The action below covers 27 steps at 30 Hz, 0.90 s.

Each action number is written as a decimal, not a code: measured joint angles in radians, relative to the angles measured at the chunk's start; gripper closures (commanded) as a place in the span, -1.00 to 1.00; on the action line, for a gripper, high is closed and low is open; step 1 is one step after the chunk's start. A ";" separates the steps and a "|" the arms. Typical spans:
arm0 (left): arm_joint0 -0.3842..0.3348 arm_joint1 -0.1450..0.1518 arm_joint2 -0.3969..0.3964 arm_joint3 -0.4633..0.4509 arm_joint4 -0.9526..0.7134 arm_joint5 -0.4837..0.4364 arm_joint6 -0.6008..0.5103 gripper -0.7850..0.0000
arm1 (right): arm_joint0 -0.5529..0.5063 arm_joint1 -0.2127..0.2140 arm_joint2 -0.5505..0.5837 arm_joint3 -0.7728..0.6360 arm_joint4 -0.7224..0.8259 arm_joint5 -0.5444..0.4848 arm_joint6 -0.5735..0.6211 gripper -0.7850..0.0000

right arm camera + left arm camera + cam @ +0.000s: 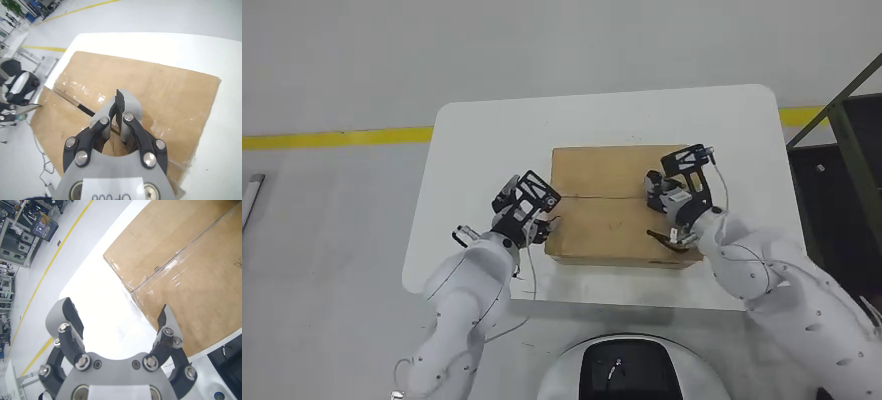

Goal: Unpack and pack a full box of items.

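We are seeing bright, even light coming from overhead. In the left wrist view the white table [98, 306] is glaring so hard that its surface is washing out. Clear tape [175, 262] on the box [198, 313] is throwing back small highlights in both wrist views. The yellow floor line [49, 265] is bowing toward the left wrist view's edge.

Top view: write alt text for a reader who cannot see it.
A cardboard box with its seam tape slit sits on a white table. The open left gripper is at the box's left end; the shut right gripper is over its centre seam.
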 measured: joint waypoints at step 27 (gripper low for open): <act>0.182 0.025 -0.121 -0.041 0.200 0.024 0.026 -1.00 | 0.006 -0.039 -0.013 0.014 0.003 0.066 0.017 1.00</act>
